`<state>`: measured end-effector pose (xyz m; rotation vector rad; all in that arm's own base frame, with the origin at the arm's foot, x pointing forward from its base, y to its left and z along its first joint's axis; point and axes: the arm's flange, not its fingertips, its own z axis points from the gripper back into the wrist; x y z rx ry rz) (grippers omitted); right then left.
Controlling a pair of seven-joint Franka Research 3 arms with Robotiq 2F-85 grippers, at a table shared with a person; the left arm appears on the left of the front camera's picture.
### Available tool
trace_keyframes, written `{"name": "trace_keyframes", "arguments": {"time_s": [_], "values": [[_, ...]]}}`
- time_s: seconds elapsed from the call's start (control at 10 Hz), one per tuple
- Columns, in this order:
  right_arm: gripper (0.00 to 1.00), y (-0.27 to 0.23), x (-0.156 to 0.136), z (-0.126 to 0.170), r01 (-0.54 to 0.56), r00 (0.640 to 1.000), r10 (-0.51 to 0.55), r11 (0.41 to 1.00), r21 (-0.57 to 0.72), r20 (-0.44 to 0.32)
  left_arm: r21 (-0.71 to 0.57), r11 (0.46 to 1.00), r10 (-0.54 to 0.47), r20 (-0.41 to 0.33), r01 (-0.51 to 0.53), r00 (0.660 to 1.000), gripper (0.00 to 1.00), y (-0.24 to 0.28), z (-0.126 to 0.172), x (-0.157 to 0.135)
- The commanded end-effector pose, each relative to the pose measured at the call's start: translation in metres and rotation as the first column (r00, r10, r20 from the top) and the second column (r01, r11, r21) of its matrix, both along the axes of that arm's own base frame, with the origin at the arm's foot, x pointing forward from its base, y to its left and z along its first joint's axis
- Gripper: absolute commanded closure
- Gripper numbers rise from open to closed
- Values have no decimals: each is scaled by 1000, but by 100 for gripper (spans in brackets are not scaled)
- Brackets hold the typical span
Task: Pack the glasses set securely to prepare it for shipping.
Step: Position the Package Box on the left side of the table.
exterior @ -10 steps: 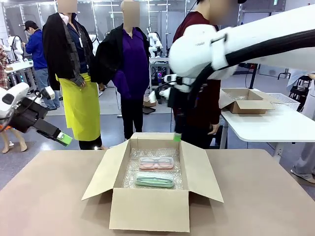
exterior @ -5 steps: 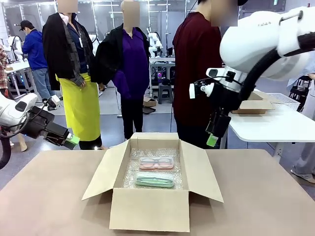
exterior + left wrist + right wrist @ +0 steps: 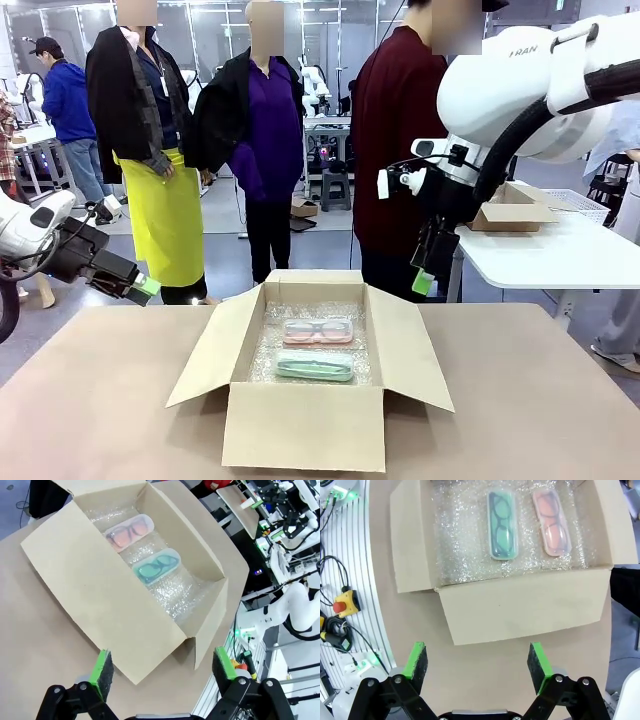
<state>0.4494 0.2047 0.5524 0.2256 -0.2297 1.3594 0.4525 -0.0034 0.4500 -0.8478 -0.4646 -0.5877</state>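
Observation:
An open cardboard box [image 3: 305,425] stands mid-table, lined with bubble wrap [image 3: 262,350]. Inside lie the pink case [image 3: 318,331] farther back and the mint green case [image 3: 315,368] nearer me, side by side, glasses showing through both. The wrist views show the same pair: pink case [image 3: 129,532], green case [image 3: 156,566], pink case [image 3: 550,522], green case [image 3: 502,525]. My left gripper [image 3: 140,288] hangs off the table's left side, open and empty, fingers [image 3: 102,669] wide apart. My right gripper [image 3: 424,280] hovers above the box's far right, open and empty, fingers [image 3: 538,661] apart.
All four box flaps stand open, the side flaps [image 3: 205,345] slanting outward. A person in a dark red top [image 3: 395,150] stands at the far side behind the right arm. A white table [image 3: 560,250] with another cardboard box [image 3: 505,212] is at the right.
My right arm swung from above the box's far edge out to the right and stayed about there. My left gripper drew slightly back and down at the left.

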Motion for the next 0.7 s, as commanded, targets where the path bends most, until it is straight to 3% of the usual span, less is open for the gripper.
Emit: {"name": "trace_keyframes", "arguments": {"time_s": [0.0,0.2,0.6], "values": [[0,-20,-8,11,-5,1000,4,1000,11,24,-78,996,37,-71,-43,997,0,16,-6,22],[0,-69,-30,25,35,998,-37,999,38,52,-228,971,51,-106,-74,993,0,32,-18,42],[0,-158,-73,33,154,979,-177,968,197,103,-211,964,107,-241,-160,965,0,45,-63,74]]}}
